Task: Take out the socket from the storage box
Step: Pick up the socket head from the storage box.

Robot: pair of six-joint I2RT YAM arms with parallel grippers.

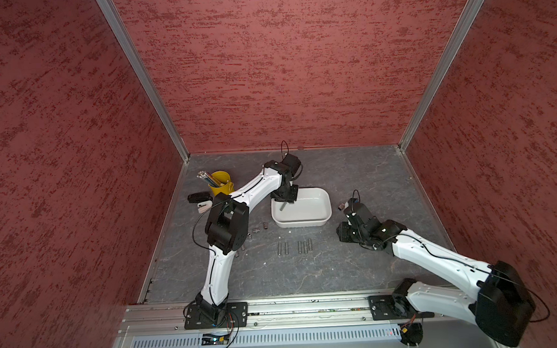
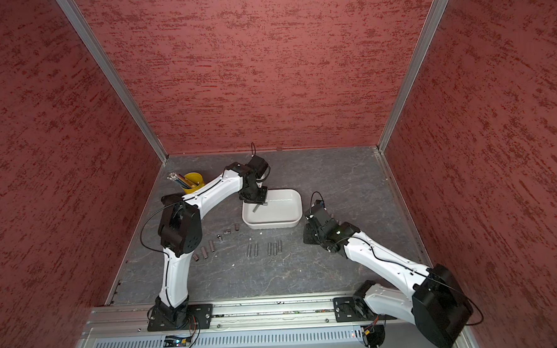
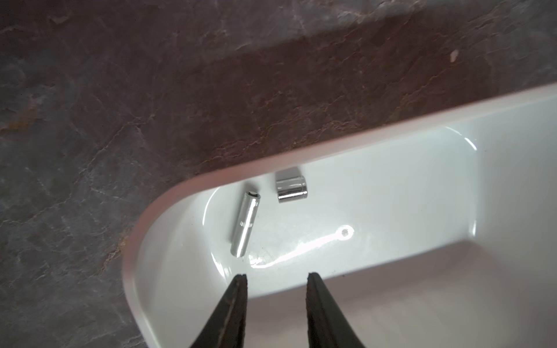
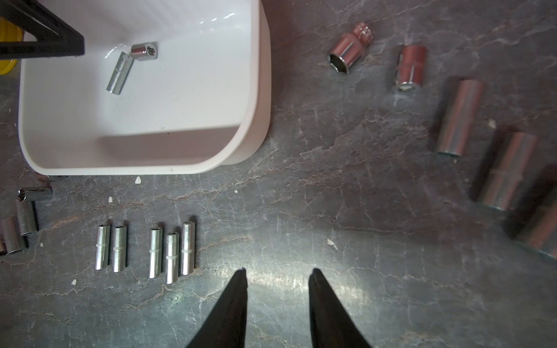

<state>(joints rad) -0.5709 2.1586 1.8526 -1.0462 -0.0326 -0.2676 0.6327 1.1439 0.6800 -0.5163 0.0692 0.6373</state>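
Observation:
The white storage box point(image 1: 319, 223) sits mid-table in both top views point(image 2: 273, 225). Two chrome sockets lie in its left end: a long thin socket point(image 3: 244, 224) and a short socket point(image 3: 291, 189) just beyond it. The right wrist view shows them too, long point(image 4: 119, 73) and short point(image 4: 144, 51). My left gripper point(image 3: 277, 275) hangs over that end of the box point(image 3: 168, 199), open, with nothing between its fingers and its tips short of the long socket. My right gripper point(image 4: 278, 271) hovers open and empty over bare table, right of the box point(image 4: 256, 90).
A row of several thin sockets point(image 1: 294, 246) lies in front of the box. Larger sockets point(image 2: 209, 247) are scattered by the left arm, and more point(image 4: 346, 54) lie right of the box. A yellow pencil cup point(image 1: 220, 181) stands at the back left.

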